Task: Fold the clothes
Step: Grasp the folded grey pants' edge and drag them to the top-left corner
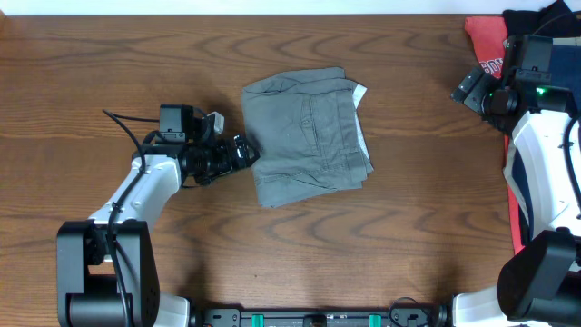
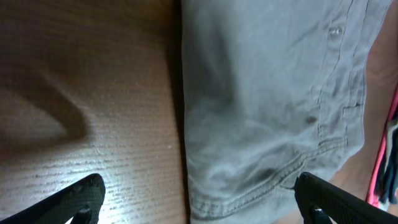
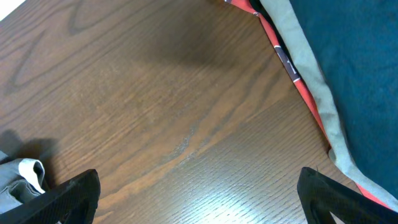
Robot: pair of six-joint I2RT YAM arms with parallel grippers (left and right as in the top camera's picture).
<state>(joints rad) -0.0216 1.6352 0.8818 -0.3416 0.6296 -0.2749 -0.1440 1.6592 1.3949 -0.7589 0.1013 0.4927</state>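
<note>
- Grey shorts [image 1: 307, 136] lie folded in a rough rectangle near the middle of the table [image 1: 109, 54], slightly toward its far edge
- Left gripper [image 1: 245, 153] sits at the shorts' left edge, jaws spread wide, nothing held; contact with the cloth unclear
- Right gripper [image 1: 467, 89] hangs near the far right corner, jaws wide, empty
- Coral-red garment [image 1: 486, 45], navy garment [image 1: 511, 182] and black garment [image 1: 545, 16] are heaped along the right edge
- The table is dark wood grain with glare patches

A dark brown wood-grain table [image 1: 408, 245] spans the view
</note>
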